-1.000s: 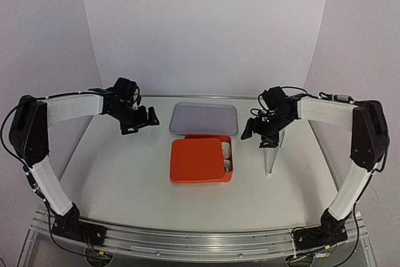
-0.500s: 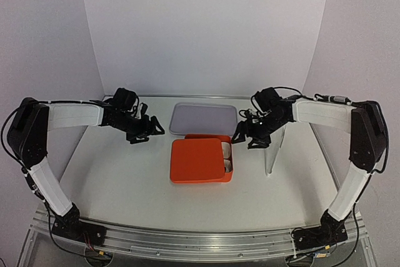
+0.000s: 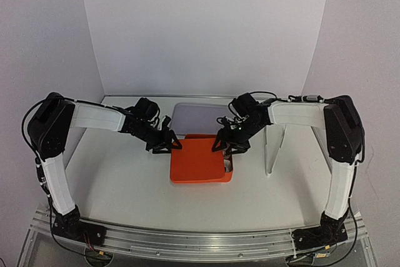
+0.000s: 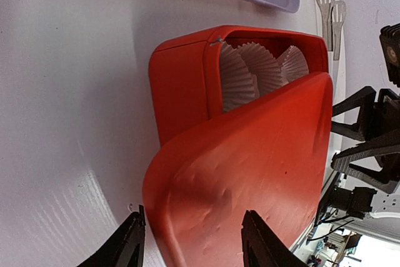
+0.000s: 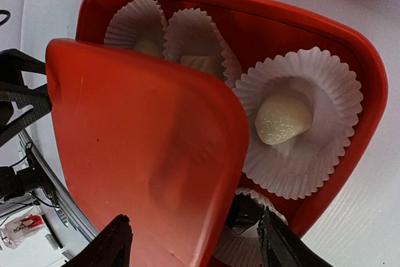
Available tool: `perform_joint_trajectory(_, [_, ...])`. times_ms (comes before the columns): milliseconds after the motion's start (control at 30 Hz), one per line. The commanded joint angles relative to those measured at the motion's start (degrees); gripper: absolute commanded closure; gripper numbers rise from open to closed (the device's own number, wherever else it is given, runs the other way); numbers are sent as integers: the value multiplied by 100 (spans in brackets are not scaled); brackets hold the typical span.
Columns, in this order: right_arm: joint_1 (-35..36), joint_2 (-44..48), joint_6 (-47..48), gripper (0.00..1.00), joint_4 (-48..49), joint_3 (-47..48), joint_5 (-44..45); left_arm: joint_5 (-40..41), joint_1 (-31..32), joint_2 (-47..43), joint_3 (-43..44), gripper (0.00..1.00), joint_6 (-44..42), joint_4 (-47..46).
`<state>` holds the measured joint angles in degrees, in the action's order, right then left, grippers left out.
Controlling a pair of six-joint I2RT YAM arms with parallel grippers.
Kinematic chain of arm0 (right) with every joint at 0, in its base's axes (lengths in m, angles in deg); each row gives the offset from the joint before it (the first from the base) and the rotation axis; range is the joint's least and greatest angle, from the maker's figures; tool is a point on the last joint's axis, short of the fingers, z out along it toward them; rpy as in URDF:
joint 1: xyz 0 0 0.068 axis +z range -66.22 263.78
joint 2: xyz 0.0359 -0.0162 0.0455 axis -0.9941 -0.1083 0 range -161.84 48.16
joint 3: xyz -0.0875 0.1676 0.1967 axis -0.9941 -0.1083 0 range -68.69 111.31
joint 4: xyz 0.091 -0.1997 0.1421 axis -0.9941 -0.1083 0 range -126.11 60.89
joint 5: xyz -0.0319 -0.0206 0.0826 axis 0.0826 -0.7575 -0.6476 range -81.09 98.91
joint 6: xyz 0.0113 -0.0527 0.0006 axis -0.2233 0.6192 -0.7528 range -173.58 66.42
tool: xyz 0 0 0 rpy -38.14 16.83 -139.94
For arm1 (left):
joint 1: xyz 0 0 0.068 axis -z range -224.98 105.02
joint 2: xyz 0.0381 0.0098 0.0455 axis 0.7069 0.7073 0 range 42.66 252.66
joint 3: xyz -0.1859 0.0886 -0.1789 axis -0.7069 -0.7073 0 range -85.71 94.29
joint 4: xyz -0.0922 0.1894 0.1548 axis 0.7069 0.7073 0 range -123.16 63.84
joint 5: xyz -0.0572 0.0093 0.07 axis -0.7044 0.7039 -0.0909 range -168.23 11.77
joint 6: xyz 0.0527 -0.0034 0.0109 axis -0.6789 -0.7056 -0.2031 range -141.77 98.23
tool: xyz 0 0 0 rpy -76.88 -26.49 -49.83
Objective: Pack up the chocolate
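The flat red plastic lid (image 5: 144, 154) lies crooked on the red plastic box (image 5: 359, 85), so a cream-white chocolate (image 5: 284, 119) shows inside its frilly white paper cup (image 5: 328, 76). The left claw (image 4: 194, 245) and the right claw (image 5: 194, 245) stand open around the lid's corners, likely to push it straight.

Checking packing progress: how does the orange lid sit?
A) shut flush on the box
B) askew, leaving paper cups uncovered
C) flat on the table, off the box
B: the lid lies askew on the box, with paper cups showing past its edge, one holding a white chocolate.
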<state>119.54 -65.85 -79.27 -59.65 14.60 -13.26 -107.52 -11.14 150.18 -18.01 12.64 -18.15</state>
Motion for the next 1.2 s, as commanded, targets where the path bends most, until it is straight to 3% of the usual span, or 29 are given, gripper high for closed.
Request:
perform_joint_trajectory(0, [39, -227, -78, 43, 4, 323, -313, -231, 89, 155, 429, 58, -42, -136])
perform_joint_trajectory(133, [56, -218, -123, 55, 11, 346, -268, -243, 162, 264, 702, 70, -74, -23])
perform_joint_trajectory(200, [54, -200, -158, 70, 3, 369, -279, -209, 191, 315, 888, 74, -139, 114])
perform_joint_trajectory(300, [56, -123, -244, 77, -2, 413, -230, -126, 212, 305, 1135, 75, -227, 272])
perform_joint_trajectory(1167, [-422, 392, -782, 88, -208, 528, -450, 426, 496, 864, 2607, 77, -494, 1367])
